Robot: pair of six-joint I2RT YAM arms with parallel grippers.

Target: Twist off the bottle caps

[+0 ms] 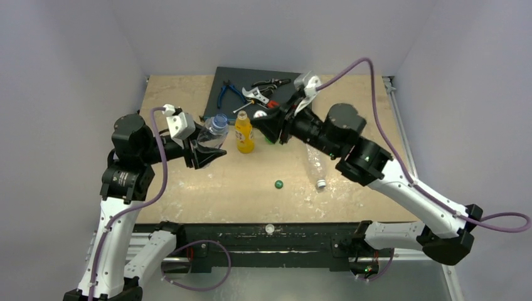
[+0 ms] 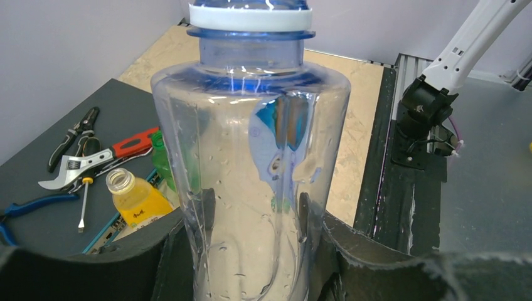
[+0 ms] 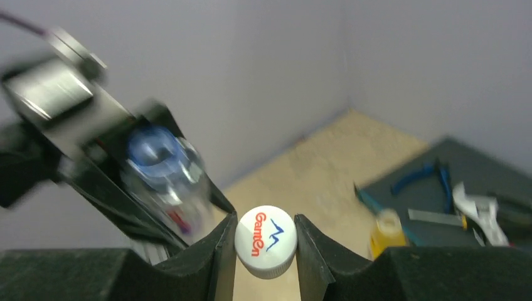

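The tan table (image 1: 351,207) carries a dark mat (image 1: 219,78) at its 12 o'clock edge. On the mat lie hand tools, among them blue-handled pliers (image 1: 227,93) and an adjustable wrench (image 1: 254,95).

The left gripper (image 2: 255,210) is closed around the lower body of a clear blue-labelled bottle (image 2: 251,125). It holds the bottle off the table, tipped toward 1 o'clock in the top view. This bottle's open blue neck shows above a white ring.

At 4 o'clock from the orange-yellow bottle (image 1: 244,134), a second clear bottle (image 1: 314,162) lies on its side. Its white cap (image 1: 320,184) is on and points toward 6 o'clock. The orange-yellow bottle stands upright just below the mat, between the two grippers, with its mouth open. A green bottle (image 2: 162,160) shows in the left wrist view, mostly hidden behind the held bottle.

The right gripper (image 3: 265,231) is at 3 o'clock from the orange-yellow bottle. Its fingers are nearly together, pinching a loose white cap (image 3: 265,243) printed in red and blue, clear of any bottle.

A dark green cap (image 1: 278,184) lies alone on the table at 5 o'clock from the orange-yellow bottle.
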